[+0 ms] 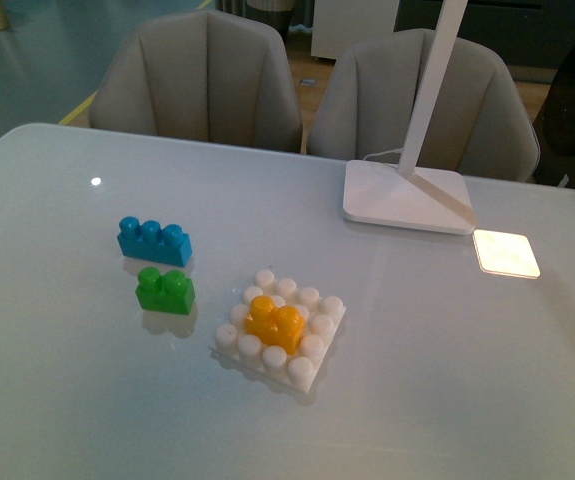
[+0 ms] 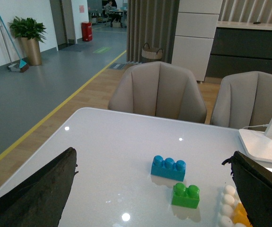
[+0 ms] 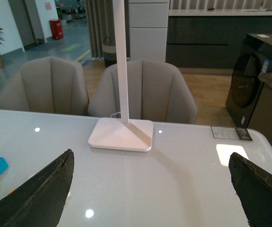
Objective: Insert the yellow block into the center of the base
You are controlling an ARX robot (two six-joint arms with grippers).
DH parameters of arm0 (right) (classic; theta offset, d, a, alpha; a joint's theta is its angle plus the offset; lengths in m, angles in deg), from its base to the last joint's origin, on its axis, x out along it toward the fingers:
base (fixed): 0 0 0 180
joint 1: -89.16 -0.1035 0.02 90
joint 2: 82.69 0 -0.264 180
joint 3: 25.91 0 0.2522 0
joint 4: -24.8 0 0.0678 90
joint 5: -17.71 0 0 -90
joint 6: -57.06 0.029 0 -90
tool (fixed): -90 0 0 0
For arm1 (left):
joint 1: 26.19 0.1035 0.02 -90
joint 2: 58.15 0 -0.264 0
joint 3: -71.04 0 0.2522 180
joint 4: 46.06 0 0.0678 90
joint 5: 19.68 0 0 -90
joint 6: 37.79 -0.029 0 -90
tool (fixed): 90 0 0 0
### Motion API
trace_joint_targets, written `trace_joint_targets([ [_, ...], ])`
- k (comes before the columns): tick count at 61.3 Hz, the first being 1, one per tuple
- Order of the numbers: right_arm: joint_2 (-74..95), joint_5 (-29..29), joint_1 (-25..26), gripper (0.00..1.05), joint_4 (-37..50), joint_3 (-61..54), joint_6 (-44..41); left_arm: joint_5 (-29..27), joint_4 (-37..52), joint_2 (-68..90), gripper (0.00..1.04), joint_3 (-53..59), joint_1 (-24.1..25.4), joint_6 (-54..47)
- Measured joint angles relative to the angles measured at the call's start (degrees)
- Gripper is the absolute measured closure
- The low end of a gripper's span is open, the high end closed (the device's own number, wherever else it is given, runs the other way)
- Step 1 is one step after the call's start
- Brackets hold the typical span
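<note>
The yellow block (image 1: 274, 323) sits on the middle studs of the white base (image 1: 307, 372), near the table's front centre. In the left wrist view only a sliver of the yellow block (image 2: 240, 215) and the base's edge studs (image 2: 228, 201) show beside one dark finger. My left gripper (image 2: 154, 189) is open above the table, with nothing between its fingers. My right gripper (image 3: 152, 189) is open too, over bare tabletop in front of the lamp. Neither arm appears in the front view.
A blue three-stud brick (image 1: 154, 241) and a green two-stud brick (image 1: 165, 290) lie left of the base. A white lamp foot (image 1: 407, 197) with a slanted stem stands at the back right, a bright light patch (image 1: 506, 253) beside it. Two grey chairs (image 1: 205, 80) face the far edge.
</note>
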Motion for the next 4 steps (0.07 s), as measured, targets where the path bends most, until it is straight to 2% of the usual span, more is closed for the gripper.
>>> trace_joint_targets([
  [4, 0.0, 0.0, 0.0, 0.09, 0.0, 0.0, 0.0, 0.0, 0.0, 0.0, 0.07, 0.0, 0.0, 0.0],
])
